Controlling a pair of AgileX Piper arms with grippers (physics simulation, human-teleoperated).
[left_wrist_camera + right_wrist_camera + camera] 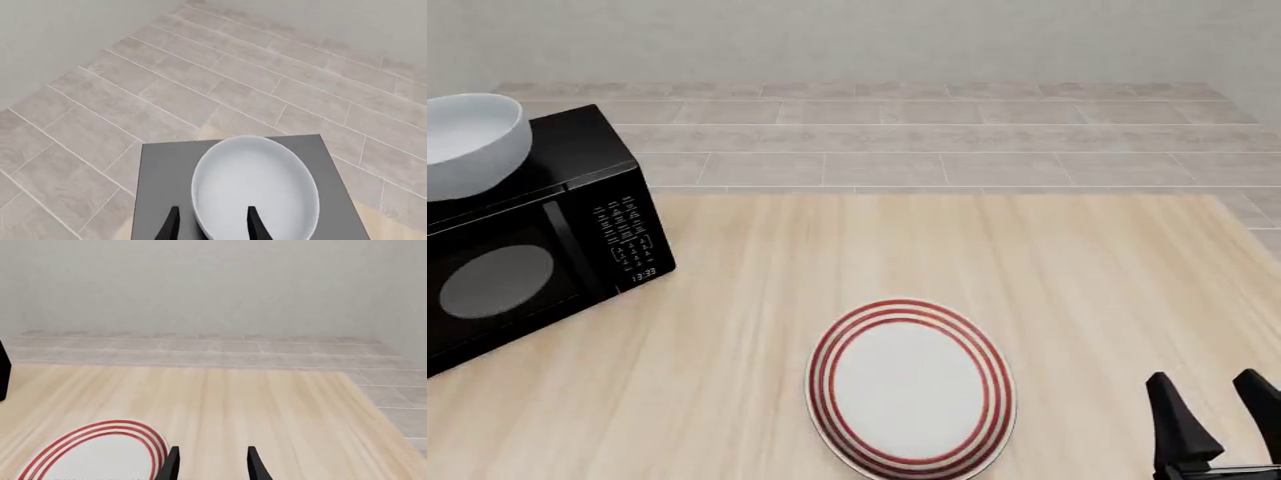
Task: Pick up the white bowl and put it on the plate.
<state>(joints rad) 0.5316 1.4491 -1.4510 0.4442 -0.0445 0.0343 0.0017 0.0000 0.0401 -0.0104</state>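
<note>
The bowl (467, 140) sits empty on top of the microwave (541, 235), far left of the plate (910, 387). The plate lies flat and bare on the desk (1068, 290). The left gripper (212, 225) hovers at the bowl's near rim, fingers spread, one outside and one over the inside. The right gripper (1217, 405) hangs right of the plate, spread, holding nothing.
</note>
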